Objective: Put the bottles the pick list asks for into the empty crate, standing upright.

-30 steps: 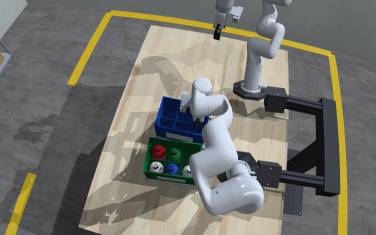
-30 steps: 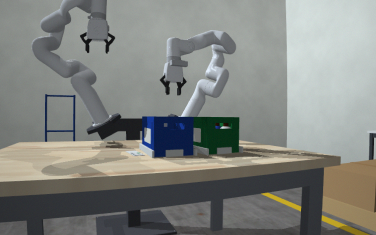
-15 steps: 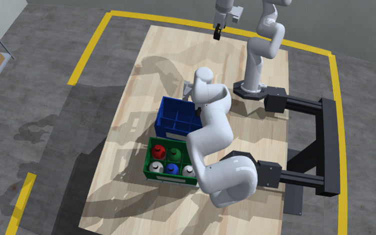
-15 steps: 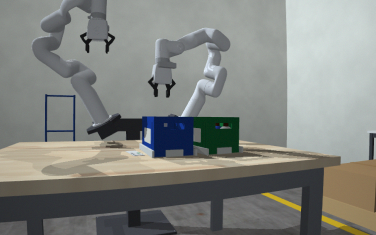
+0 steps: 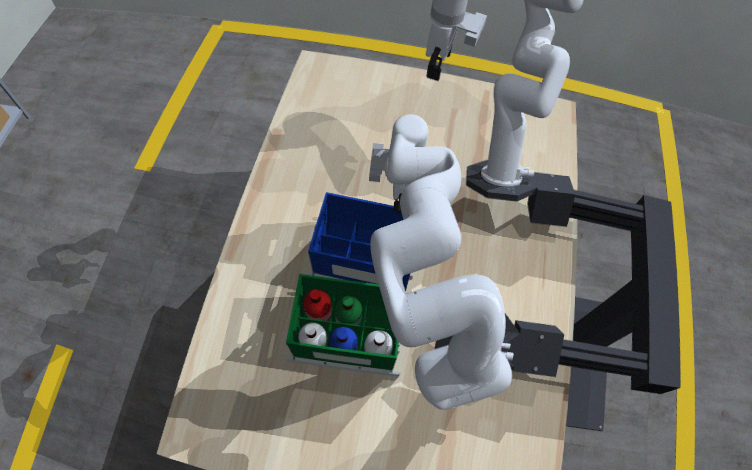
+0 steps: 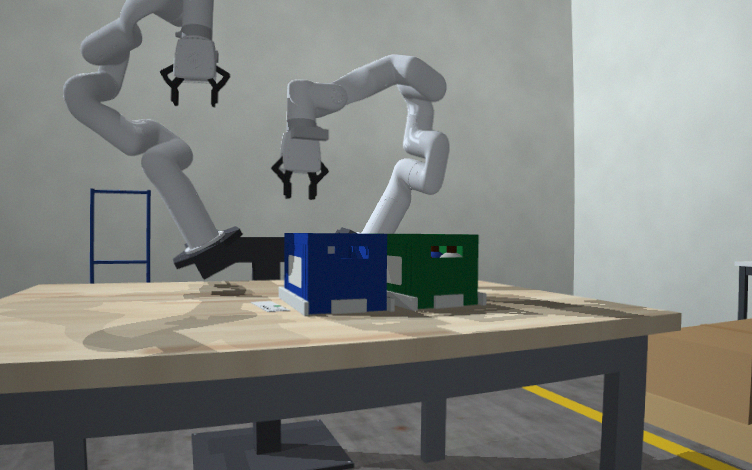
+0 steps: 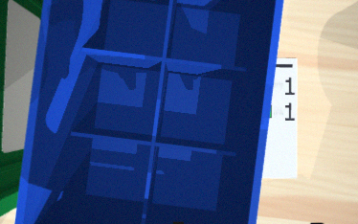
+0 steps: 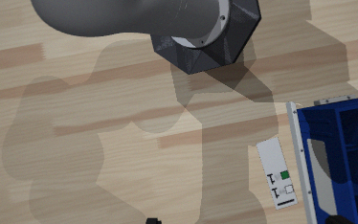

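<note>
Left tool (image 5: 397, 203) (image 6: 299, 196) (image 7: 247, 222) partly released, empty; right tool (image 5: 434, 72) (image 6: 194, 103) (image 8: 246, 221) fully released. Clear the blue crate (image 5: 318, 264) (image 6: 343, 279) (image 7: 262, 144) (image 8: 323, 120), then centre over the green bottle (image 5: 348, 310), lower centre of the top view; descend vertically, avoiding dividers.

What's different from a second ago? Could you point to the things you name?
The left end effector (image 5: 397, 203) (image 6: 299, 191) (image 7: 247, 222) moved across the blue crate (image 5: 317, 264) (image 6: 346, 282) (image 7: 268, 100) (image 8: 312, 131), away from the green one (image 5: 302, 351) (image 6: 454, 285) (image 7: 7, 174). Nothing was picked up or let go. The right end effector (image 5: 434, 69) (image 6: 194, 99) (image 8: 246, 220), both crates and the visible bottles (image 5: 316, 304) (image 6: 451, 255) stayed put.
</note>
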